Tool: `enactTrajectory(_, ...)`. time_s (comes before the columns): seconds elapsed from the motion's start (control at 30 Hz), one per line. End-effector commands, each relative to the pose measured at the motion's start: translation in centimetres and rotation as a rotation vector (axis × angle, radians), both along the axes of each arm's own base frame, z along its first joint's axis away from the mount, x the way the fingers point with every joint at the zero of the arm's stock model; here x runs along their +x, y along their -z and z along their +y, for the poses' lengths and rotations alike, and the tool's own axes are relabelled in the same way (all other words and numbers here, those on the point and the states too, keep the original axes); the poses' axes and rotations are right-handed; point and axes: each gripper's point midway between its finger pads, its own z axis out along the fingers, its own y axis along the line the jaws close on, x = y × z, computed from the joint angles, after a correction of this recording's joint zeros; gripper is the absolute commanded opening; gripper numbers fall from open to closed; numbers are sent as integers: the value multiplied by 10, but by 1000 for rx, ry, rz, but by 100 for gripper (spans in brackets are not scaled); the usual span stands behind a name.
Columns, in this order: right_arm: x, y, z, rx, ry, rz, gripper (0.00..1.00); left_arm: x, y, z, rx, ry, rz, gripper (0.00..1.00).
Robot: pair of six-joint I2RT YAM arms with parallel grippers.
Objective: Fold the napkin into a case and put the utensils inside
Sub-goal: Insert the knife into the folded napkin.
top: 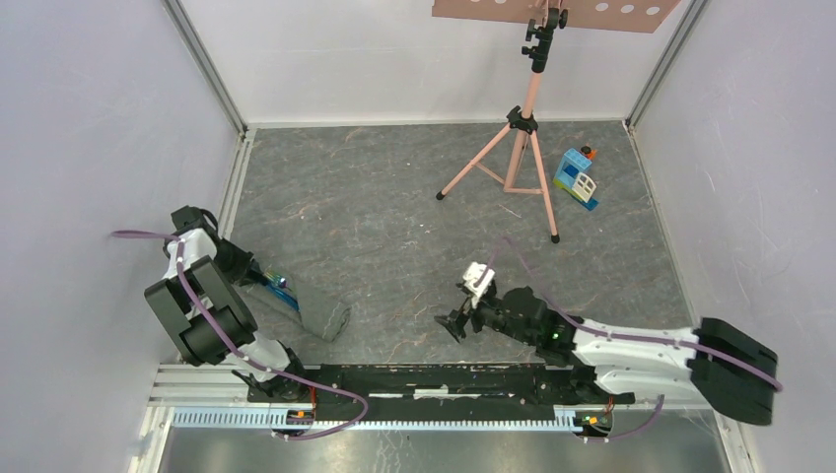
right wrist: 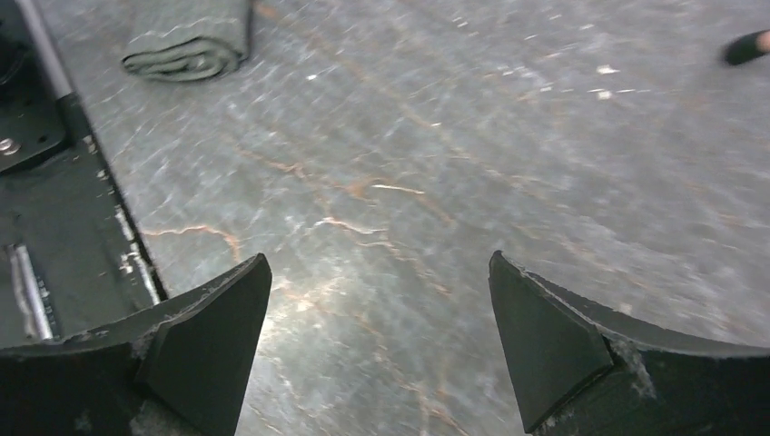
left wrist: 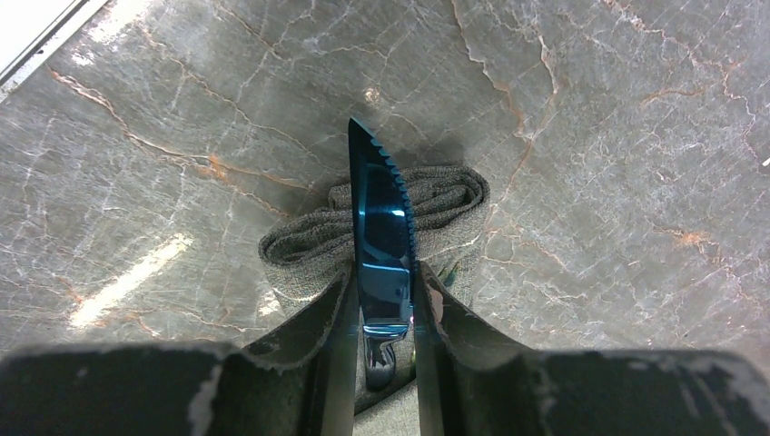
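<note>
Napkin [top: 322, 315] at L, folded into thick grey bundle, flat on table [top: 394, 197] near front rail [top: 444, 377]. At its L end, L hand [left wrist: 386, 286] clenched on blue knife [left wrist: 383, 218], serrated blade sticking out past fingertips over bundle's folded end; contact w/ cloth not clear. Centre-R: R hand [right wrist: 381, 309] released, fingers spread wide w/ nothing betw., low over table, well apart from napkin. Back R: pink tripod [top: 522, 148], blue-white toy house [top: 576, 177] near its leg.

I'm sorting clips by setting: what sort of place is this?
Likely a lab robot cell, not a kitchen: white panel walls enclose the marbled floor, and a pink tripod stands at the back.
</note>
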Motion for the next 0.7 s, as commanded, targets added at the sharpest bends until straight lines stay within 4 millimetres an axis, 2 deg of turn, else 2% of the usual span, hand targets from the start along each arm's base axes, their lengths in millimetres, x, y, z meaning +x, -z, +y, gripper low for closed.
enactTrajectory(0.0,-20,-29,60,116,-205,79,88,6,-4,-2,-14,-19,-46,2)
enactTrajectory(0.13,-34,-28,120,170,-348,210,64,11,-2,-4,-36,3,-60,2)
enactTrajectory(0.2,-33,-30,152,170,-377,220,54,11,-1,-3,-32,13,-57,2)
enactTrajectory(0.37,-37,-12,225,135,-482,286,22,10,1,-2,-32,10,-45,2)
enactTrajectory(0.43,-37,0,247,91,-518,324,12,9,3,-4,-42,4,-40,2)
enactTrajectory(0.47,-38,9,253,64,-525,348,8,9,4,-5,-45,1,-38,2)
enactTrajectory(0.53,-40,15,262,46,-534,363,2,7,5,-5,-45,-1,-34,2)
enactTrajectory(0.67,-41,32,265,-4,-530,373,0,6,6,-3,-34,-3,-23,2)
